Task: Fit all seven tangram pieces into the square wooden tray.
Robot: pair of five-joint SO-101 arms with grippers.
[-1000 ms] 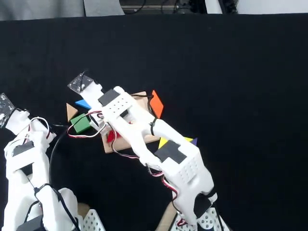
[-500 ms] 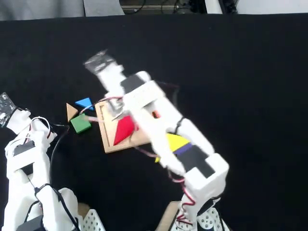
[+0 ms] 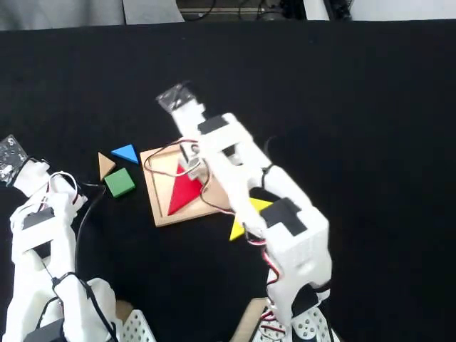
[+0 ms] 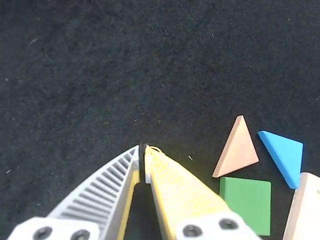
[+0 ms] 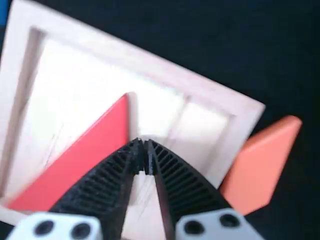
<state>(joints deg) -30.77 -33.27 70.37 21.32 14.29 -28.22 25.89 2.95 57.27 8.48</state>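
The right pincer (image 5: pixel 143 150) hangs over the square wooden tray (image 5: pixel 150 67) with its fingers together and nothing between them. The red triangle (image 5: pixel 80 155) lies inside the tray and the orange piece (image 5: pixel 260 155) sits outside, just beside the rim. The left pincer (image 4: pixel 142 152), likewise closed and empty, is over the bench (image 4: pixel 100 60) near the tan triangle (image 4: pixel 236 150), blue triangle (image 4: pixel 282 152) and green square (image 4: pixel 245 197). The likely trouble is the orange piece: with it so close to the rim, a finger could catch the tray wall and drag the tray and red triangle askew.
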